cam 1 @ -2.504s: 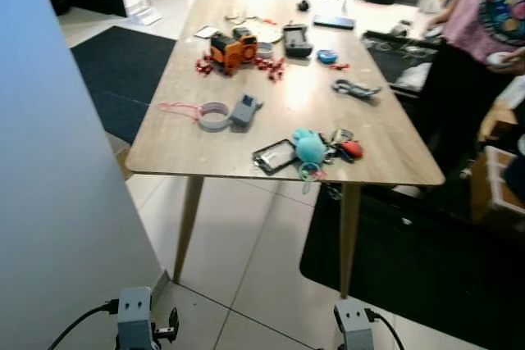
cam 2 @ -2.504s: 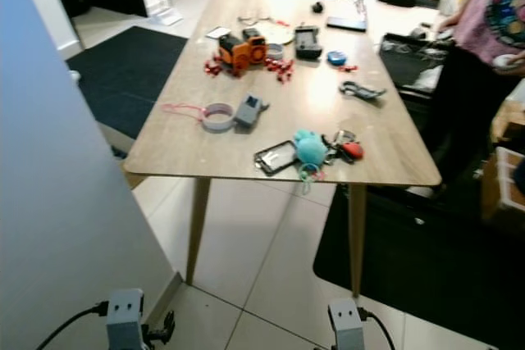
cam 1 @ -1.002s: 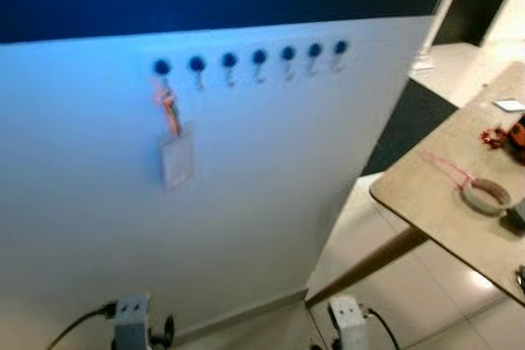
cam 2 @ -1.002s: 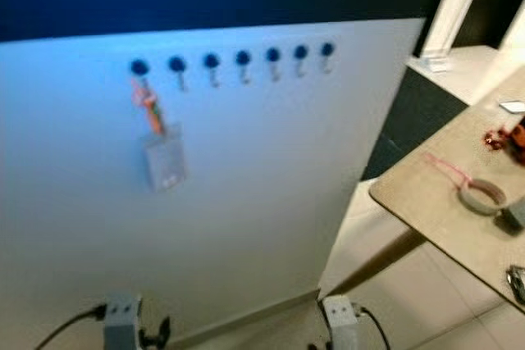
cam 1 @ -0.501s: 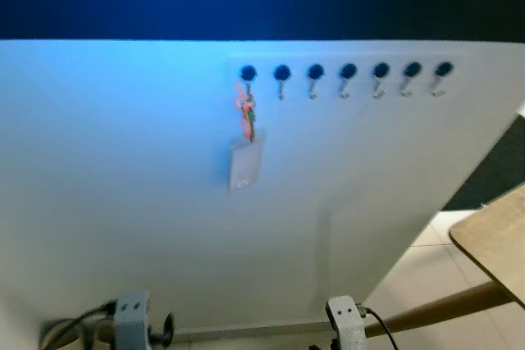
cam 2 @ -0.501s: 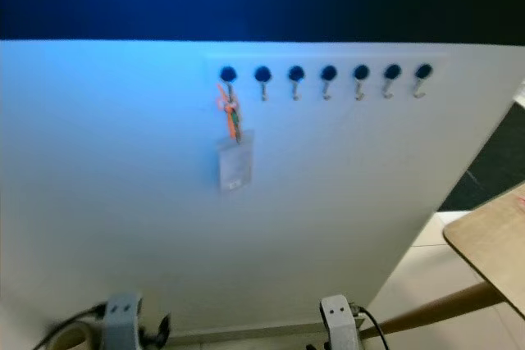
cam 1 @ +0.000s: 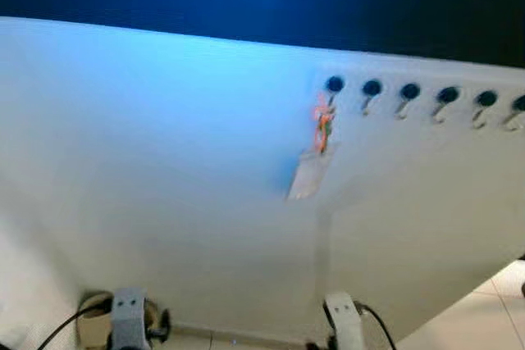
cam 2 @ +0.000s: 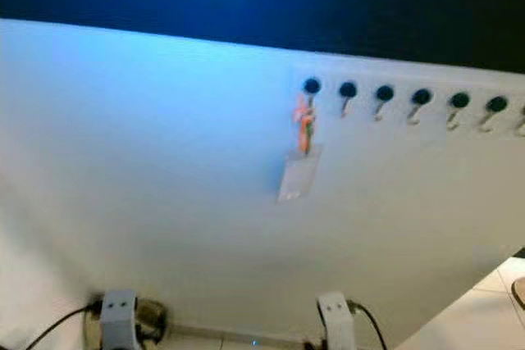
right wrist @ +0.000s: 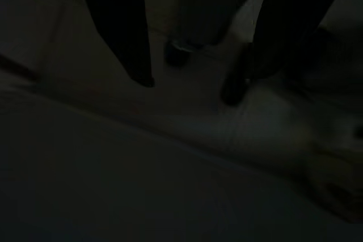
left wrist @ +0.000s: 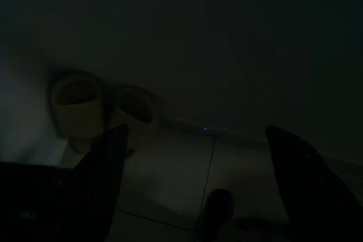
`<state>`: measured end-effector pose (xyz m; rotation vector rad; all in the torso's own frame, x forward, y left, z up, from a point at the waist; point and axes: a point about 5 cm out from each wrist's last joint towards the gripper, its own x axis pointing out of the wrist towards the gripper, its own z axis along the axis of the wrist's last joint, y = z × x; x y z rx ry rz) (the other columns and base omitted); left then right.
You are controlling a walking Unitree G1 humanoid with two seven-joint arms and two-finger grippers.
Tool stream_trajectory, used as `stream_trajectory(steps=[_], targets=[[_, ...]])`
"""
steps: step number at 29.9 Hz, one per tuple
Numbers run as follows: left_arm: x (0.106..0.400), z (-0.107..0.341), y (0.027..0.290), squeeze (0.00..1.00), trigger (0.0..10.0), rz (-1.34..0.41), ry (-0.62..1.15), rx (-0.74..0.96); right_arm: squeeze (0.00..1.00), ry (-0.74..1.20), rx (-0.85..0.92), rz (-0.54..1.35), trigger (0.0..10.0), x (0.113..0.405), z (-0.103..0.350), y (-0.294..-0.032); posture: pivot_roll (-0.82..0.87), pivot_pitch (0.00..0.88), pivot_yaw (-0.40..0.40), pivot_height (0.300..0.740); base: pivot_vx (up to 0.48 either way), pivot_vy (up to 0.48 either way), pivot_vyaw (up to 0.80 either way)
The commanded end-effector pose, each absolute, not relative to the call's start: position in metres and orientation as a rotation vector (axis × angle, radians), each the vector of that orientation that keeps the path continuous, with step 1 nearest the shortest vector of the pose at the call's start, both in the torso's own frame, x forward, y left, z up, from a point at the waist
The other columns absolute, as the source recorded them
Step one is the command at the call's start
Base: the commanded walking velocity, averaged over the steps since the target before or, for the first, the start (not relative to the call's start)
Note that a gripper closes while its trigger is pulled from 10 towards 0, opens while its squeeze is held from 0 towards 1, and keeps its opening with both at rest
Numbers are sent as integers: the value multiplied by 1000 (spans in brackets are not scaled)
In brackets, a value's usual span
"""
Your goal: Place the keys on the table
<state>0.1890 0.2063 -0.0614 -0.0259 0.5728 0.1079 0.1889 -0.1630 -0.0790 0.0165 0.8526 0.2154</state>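
The keys [cam 1: 323, 127] hang from the leftmost hook [cam 1: 334, 84] on a white wall panel, on an orange strap with a white card tag [cam 1: 304, 177] below them. Both arms hang low at the picture's bottom edge, far under the keys: the left wrist [cam 1: 127, 315] and the right wrist [cam 1: 344, 320]. In the dark left wrist view my left gripper [left wrist: 197, 131] has its two black fingers wide apart over the floor. My right gripper [right wrist: 188, 89] also stands open, empty, above pale tiles.
A row of several more hooks [cam 1: 410, 91], all bare, runs to the right of the keys. Dark blue wall lies above the white panel [cam 1: 164, 161]. Two pale round containers [left wrist: 76, 103] stand on the floor at the panel's foot. Floor tiles [cam 1: 492, 317] show at the lower right.
My view has swung left from the table to the wall panel, so the table has slid out of the picture. The keys still hang on their hook. Both arms stay low.
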Motion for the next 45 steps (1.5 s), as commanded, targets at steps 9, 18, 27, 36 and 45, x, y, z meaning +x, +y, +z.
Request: stream_trajectory(steps=[9, 18, 27, 36, 45], targets=[[187, -62, 204, 0, 10000, 86, 576, 9, 0, 878, 16, 191, 10000, 184, -82, -169, 75, 68, -37, 740, 0, -160, 0], [185, -64, 203, 0, 10000, 123, 593, -24, 0, 882, 18, 186, 10000, 182, -82, -169, 74, 73, -37, 740, 0, -320, 0], [186, -63, 205, 0, 10000, 121, 585, -20, 0, 882, 18, 185, 10000, 181, -83, -168, 75, 74, -36, 740, 0, 0, 0], [186, -62, 205, 0, 10000, 129, 576, -33, 0, 884, 19, 188, 10000, 181, -83, -167, 79, 77, -38, 740, 0, 41, 0], [186, -61, 203, 0, 10000, 126, 567, -34, 0, 888, 19, 189, 10000, 180, -84, -167, 79, 79, -36, 740, 0, 480, 0]])
